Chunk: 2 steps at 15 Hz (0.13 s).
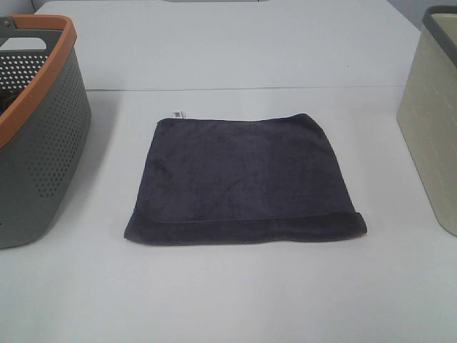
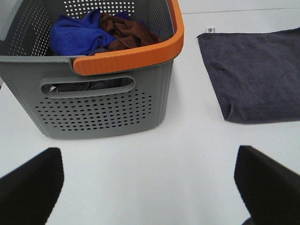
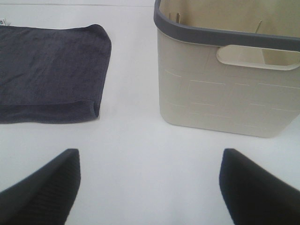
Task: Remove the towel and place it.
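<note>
The dark charcoal-navy towel (image 1: 243, 179) lies flat and spread out on the white table (image 1: 228, 286), with its white tag (image 1: 178, 114) at the far left corner and its hemmed band along the near edge. It also shows in the left wrist view (image 2: 255, 75) and in the right wrist view (image 3: 49, 70). My left gripper (image 2: 150, 187) is open and empty, back from the towel and in front of the grey basket. My right gripper (image 3: 150, 187) is open and empty, between the towel and the beige bin. Neither arm shows in the exterior high view.
A grey perforated basket with an orange rim (image 1: 36, 136) stands at the left and holds blue (image 2: 75, 33) and brown (image 2: 129, 30) cloths. A beige bin with a dark grey rim (image 1: 432, 121) stands at the right; its inside looks empty (image 3: 225, 14).
</note>
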{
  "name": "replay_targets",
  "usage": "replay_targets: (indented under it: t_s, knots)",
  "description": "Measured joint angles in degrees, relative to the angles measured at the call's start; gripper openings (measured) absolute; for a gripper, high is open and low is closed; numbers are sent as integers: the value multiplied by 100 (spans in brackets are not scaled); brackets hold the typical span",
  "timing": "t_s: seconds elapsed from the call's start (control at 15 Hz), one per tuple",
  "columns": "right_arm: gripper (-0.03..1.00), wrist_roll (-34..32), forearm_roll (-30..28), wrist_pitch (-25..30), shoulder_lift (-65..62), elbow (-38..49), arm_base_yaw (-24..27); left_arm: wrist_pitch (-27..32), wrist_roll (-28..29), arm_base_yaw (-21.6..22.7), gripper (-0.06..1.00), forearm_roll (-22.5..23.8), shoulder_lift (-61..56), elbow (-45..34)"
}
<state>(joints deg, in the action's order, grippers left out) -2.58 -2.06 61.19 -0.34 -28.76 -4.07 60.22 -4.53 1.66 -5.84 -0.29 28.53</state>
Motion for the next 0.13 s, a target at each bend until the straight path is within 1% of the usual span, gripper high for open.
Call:
replay_targets:
  t_s: [0.13]
  knots:
    - [73,0,0,0,0,0,0,0,0,0,93,0,0,0]
